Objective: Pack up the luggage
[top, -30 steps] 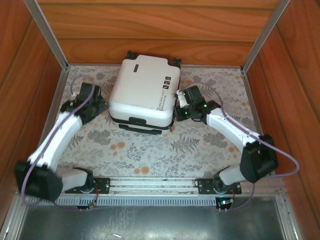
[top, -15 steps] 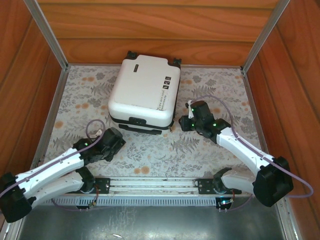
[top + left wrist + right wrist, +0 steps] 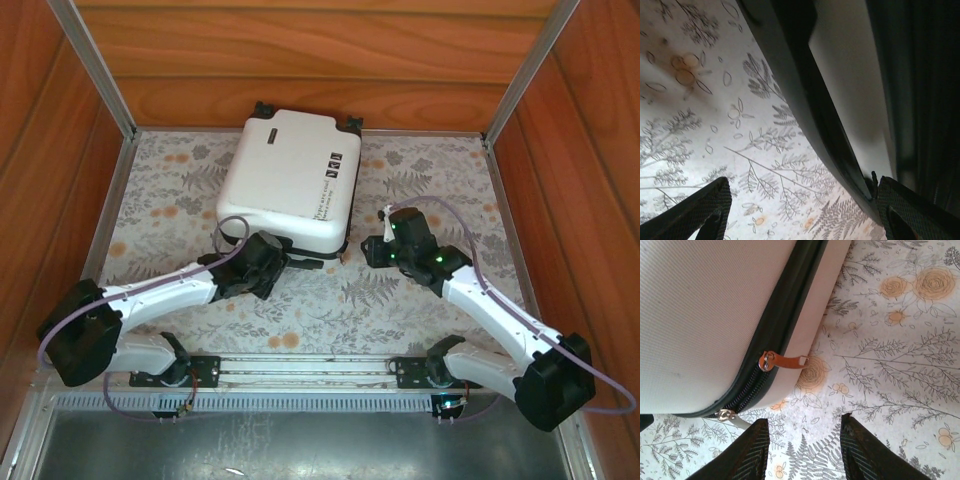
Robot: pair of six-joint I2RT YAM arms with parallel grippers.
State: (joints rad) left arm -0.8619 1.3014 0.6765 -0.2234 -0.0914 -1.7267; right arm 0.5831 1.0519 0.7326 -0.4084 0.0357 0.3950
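Left tool (image 3: 803, 206) swung to luggage (image 3: 285, 185) front, spread; right tool (image 3: 802, 450) spread; label print (image 3: 327, 188) unreadable.

Closed luggage (image 3: 290, 185) blocking the far middle, its back end close against the wooden back wall (image 3: 300, 80), free flowered cloth (image 3: 170, 190) on both sides, left gripper (image 3: 280, 258) and right gripper (image 3: 369, 248) crowding its near corners, side walls (image 3: 560, 130) closing in.

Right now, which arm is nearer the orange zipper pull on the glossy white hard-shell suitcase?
Right: right arm ends beside the orange zipper pull, left arm sits at the suitcase's other near corner.
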